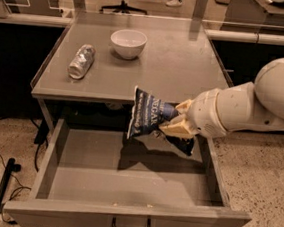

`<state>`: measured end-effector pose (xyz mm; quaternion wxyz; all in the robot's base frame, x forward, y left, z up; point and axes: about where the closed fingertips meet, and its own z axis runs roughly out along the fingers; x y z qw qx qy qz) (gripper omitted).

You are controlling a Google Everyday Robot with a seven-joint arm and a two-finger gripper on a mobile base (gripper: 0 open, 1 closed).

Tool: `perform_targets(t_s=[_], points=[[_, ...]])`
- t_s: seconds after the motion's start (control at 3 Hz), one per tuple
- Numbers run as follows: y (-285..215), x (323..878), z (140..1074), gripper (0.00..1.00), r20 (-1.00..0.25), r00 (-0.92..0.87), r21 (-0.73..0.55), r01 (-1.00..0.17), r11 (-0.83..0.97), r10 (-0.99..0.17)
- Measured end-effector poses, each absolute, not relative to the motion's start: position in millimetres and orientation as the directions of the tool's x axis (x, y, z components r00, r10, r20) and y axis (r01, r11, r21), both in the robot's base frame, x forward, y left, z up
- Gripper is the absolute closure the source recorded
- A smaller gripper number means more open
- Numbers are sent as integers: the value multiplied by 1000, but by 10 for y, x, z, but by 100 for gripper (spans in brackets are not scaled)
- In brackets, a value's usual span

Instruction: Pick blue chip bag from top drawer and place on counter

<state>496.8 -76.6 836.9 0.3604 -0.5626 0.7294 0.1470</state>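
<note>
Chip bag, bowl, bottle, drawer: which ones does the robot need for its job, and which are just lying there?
For the job:
- chip bag, gripped in the hand above the open drawer
- counter, where the bag goes

Just lying about:
- bowl, on the counter
- bottle, crushed, on its side on the counter

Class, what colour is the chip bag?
Navy blue, white lettering, camera view; the gripper holds the chip bag over the top drawer.
</note>
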Motion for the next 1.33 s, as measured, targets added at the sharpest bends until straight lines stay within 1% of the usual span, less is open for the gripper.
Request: perform_targets(t_s=[0.33,0.67,1.0,1.33], points=[[-804,5135,8828,100,-692,-64,-253,-911,325,-719],[-859,5490,9191,100,-699,-55,-302,-881,364,-713],[-852,5899,9398,100,-696,-64,-330,-856,398,-715],[-881,6268,9394,100,-700,-86,-331,-840,429,-709]])
